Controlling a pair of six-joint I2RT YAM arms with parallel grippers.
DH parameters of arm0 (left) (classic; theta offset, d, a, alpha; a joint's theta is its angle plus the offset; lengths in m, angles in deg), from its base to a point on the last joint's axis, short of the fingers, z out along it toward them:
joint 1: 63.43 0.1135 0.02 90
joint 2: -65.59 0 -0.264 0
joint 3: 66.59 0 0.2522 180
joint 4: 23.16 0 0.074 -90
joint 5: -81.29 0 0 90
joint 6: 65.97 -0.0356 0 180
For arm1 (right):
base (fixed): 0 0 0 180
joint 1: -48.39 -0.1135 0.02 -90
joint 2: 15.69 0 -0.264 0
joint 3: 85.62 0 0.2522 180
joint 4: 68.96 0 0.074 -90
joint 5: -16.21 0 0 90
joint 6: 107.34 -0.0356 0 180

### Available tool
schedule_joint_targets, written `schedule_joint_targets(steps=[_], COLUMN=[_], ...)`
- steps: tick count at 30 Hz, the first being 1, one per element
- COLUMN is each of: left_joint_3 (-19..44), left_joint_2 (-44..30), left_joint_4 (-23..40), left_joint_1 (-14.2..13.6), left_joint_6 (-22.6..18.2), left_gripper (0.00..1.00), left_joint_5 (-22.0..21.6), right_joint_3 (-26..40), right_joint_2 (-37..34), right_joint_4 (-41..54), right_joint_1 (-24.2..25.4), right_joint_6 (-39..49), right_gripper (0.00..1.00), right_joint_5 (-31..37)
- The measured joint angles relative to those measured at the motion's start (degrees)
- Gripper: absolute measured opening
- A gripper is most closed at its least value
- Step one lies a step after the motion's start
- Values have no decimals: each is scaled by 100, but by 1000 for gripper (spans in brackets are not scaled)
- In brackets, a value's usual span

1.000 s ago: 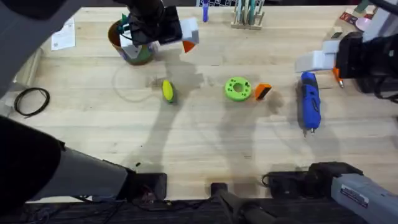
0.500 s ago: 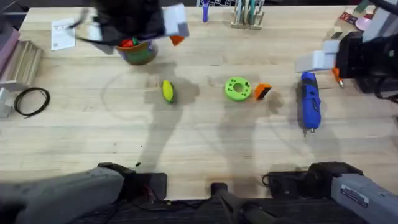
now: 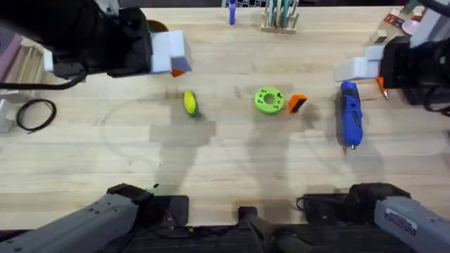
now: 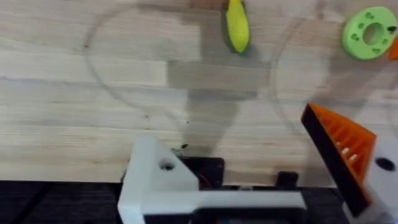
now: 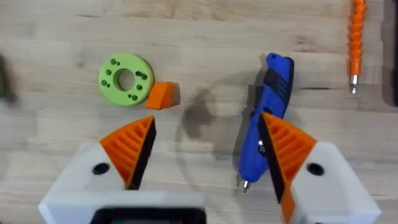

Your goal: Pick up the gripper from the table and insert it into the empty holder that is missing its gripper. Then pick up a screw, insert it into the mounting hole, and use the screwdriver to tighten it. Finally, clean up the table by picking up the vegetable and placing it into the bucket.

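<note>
Bucket [image 3: 156, 27] almost fully hidden behind left arm's claw [image 3: 172, 60], just a gold sliver of rim above it. Right arm's claw [image 3: 358, 69] cut off by overhead edge. Black cable loop [image 3: 35, 114] fully in view, far left of claw. Stick [image 5: 356, 37] clipped at wrist view's edge. Screws too small to tell.

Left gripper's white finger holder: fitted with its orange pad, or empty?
Empty. In the left wrist view the holder is bare white with an open mounting hole, while the other finger carries its orange ribbed pad.
</note>
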Motion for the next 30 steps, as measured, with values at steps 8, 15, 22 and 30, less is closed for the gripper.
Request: schedule_joint_targets(steps=[8, 15, 22, 30], left_joint_3=[0, -2, -2, -486], left_joint_2=[3, 74, 222, 578], left_joint_4=[-35, -460, -754, -1612], left_joint_1=[0, 65, 205, 268], left_joint_6=[-336, -555, -599, -797], left_gripper=[985, 985, 985, 985], left_joint_5=[-686, -856, -934, -927], right_joint_3=[0, 0, 0, 0], right_joint_2=[0, 0, 0, 0], right_joint_4=[1, 2, 0, 0], right_joint_1=[0, 0, 0, 0], right_joint_6=[0, 0, 0, 0], right_gripper=[991, 991, 991, 991], right_joint_5=[0, 0, 0, 0])
